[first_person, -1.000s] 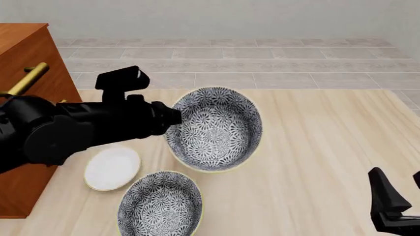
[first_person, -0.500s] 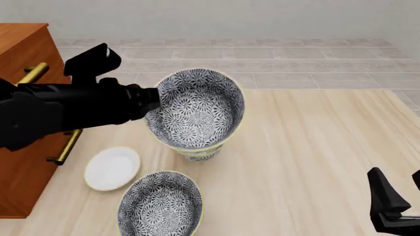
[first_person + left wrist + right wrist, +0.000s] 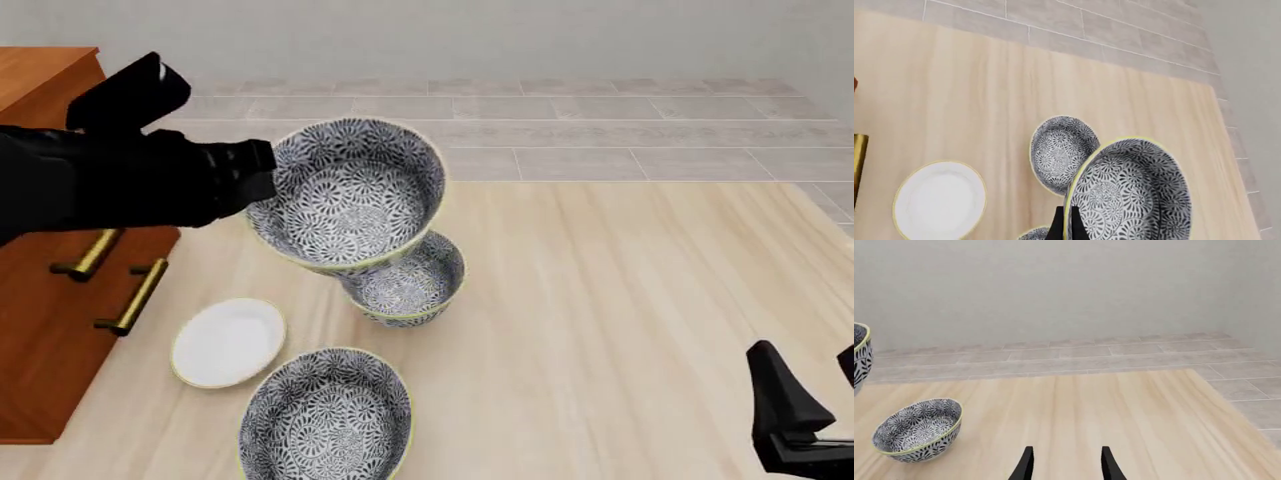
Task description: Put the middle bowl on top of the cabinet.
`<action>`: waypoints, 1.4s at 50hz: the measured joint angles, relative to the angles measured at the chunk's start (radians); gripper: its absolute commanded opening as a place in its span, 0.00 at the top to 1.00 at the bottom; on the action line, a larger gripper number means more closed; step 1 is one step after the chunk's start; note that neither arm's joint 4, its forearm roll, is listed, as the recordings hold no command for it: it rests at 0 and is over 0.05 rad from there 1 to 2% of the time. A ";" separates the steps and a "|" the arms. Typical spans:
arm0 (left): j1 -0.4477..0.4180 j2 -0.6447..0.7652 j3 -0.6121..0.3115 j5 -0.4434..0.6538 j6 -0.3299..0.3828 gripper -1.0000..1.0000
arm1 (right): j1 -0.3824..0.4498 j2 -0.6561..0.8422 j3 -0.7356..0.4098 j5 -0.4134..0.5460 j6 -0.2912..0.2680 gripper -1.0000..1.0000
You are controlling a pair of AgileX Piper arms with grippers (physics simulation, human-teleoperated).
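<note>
The middle bowl [image 3: 350, 192], flower-patterned with a pale yellow rim, hangs tilted in the air above the table. My left gripper [image 3: 260, 170] is shut on its rim on the side facing the cabinet [image 3: 40, 300]. In the left wrist view the bowl [image 3: 1134, 195] fills the near field, with one of my gripper's fingers [image 3: 1062, 227] on each side of its rim. The reddish-brown cabinet stands at the left, and the bowl is beside its top corner, not over it. My right gripper [image 3: 1066, 467] stands open and empty, low at the table's near right [image 3: 801, 420].
A smaller patterned bowl [image 3: 403, 280] sits on the table just under the held one. A wider patterned bowl [image 3: 327, 415] stands near the front edge, with a white plate [image 3: 230, 342] to its left. Brass handles [image 3: 131, 295] stick out from the cabinet front.
My left gripper has carried the middle bowl up and to the left, toward the cabinet. The smaller bowl beneath it has come into view. The right arm has not moved.
</note>
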 measured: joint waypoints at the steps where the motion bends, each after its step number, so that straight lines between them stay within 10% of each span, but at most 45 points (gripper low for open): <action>1: 0.004 0.000 -0.003 0.005 -0.002 1.00 | 0.000 0.000 0.000 0.000 0.000 0.00; 70: 0.262 -0.010 -0.177 0.304 -0.113 1.00 | 0.001 -0.005 0.000 0.004 -0.003 0.00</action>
